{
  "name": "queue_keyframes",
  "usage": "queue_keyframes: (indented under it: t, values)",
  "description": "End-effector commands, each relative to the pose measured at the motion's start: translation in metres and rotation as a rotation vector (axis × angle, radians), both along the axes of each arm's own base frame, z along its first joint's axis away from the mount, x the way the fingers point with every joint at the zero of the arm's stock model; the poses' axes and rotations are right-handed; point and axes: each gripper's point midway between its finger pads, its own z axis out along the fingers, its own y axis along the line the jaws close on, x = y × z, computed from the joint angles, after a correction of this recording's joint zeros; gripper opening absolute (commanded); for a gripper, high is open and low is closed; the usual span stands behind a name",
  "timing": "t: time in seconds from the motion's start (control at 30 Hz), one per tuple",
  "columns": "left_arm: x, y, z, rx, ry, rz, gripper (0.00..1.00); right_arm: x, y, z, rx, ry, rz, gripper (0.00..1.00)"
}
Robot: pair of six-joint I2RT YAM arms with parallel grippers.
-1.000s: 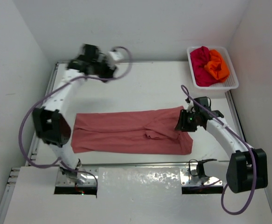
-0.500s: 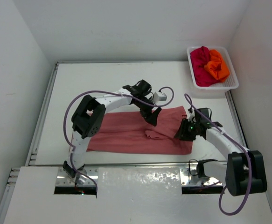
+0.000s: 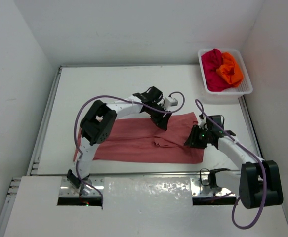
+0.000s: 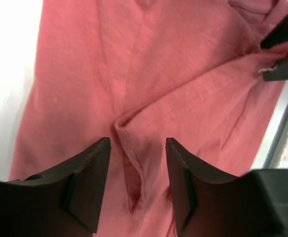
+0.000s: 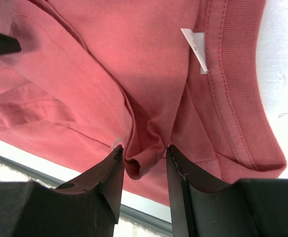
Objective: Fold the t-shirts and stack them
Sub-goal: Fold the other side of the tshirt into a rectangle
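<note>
A salmon-pink t-shirt (image 3: 134, 143) lies as a long band across the near half of the table. My left gripper (image 3: 161, 122) hangs low over its far edge, right of centre. In the left wrist view the jaws of that gripper (image 4: 138, 148) stand open astride a raised pleat of the pink cloth (image 4: 173, 64). My right gripper (image 3: 194, 139) is at the shirt's right end, and in its wrist view it (image 5: 144, 153) is part open around a rolled fold of the shirt (image 5: 134, 49) beside the ribbed collar (image 5: 237, 74). A crimson t-shirt (image 3: 212, 66) and an orange t-shirt (image 3: 231, 69) lie bunched in the basket.
The white mesh basket (image 3: 247, 90) stands at the back right corner. White walls enclose the table on three sides. A metal rail (image 3: 148, 174) runs along the near edge, just beyond the shirt. A white label (image 5: 195, 42) is sewn inside the collar.
My left arm has swung from the far left corner down onto the shirt's middle, and its jaws have widened. The right gripper has shifted slightly nearer with its jaws still part open.
</note>
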Motion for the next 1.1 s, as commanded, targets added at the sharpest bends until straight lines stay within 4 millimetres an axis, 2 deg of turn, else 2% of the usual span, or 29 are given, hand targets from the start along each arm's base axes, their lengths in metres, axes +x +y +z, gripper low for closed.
queue_keyframes:
  t: [0.0, 0.3, 0.33, 0.37, 0.4, 0.43, 0.53, 0.57, 0.7, 0.8, 0.87, 0.9, 0.93, 0.97, 1.07]
  values:
    - [0.013, -0.019, -0.003, -0.024, -0.039, 0.017, 0.46, 0.015, -0.004, 0.007, -0.03, -0.058, 0.018, 0.37]
    - [0.013, -0.012, -0.024, 0.027, -0.035, 0.037, 0.41, 0.024, -0.008, 0.012, -0.065, -0.081, 0.035, 0.36]
    - [0.014, -0.013, -0.023, 0.024, -0.04, 0.036, 0.24, 0.026, -0.008, 0.013, -0.062, -0.087, 0.038, 0.36]
    - [0.016, -0.015, -0.019, 0.017, -0.037, 0.044, 0.12, 0.026, -0.007, 0.013, -0.06, -0.089, 0.04, 0.34]
    - [0.016, -0.017, -0.016, 0.008, -0.036, 0.047, 0.02, 0.027, -0.007, 0.013, -0.058, -0.092, 0.04, 0.34]
    - [0.016, -0.019, -0.012, -0.001, -0.031, 0.046, 0.0, 0.029, -0.006, 0.013, -0.052, -0.098, 0.039, 0.32]
    - [0.015, -0.022, 0.001, -0.026, -0.033, 0.042, 0.0, 0.031, -0.004, 0.01, -0.04, -0.102, 0.036, 0.28]
    - [0.016, -0.022, 0.008, -0.037, -0.043, 0.04, 0.0, 0.032, -0.003, 0.01, -0.039, -0.104, 0.036, 0.2]
    - [0.019, -0.023, 0.024, -0.048, -0.069, 0.045, 0.0, 0.035, -0.005, 0.012, -0.052, -0.113, 0.037, 0.0]
    - [0.021, -0.024, 0.046, -0.069, -0.093, 0.042, 0.0, 0.032, -0.009, 0.022, -0.08, -0.114, 0.075, 0.0]
    - [0.02, -0.023, 0.065, -0.089, -0.119, 0.035, 0.0, 0.02, -0.011, 0.026, -0.102, -0.089, 0.108, 0.0]
    - [0.018, -0.022, 0.071, -0.094, -0.124, 0.033, 0.0, 0.02, -0.011, 0.033, -0.103, -0.096, 0.118, 0.0]
    - [0.015, -0.019, 0.072, -0.091, -0.116, 0.034, 0.0, 0.012, -0.012, 0.034, -0.103, -0.07, 0.128, 0.0]
    - [0.012, -0.017, 0.083, -0.109, -0.122, 0.027, 0.0, 0.011, -0.011, 0.041, -0.104, -0.09, 0.14, 0.0]
    - [-0.005, -0.008, 0.081, -0.106, -0.08, 0.016, 0.0, 0.003, -0.007, 0.051, -0.075, -0.071, 0.156, 0.0]
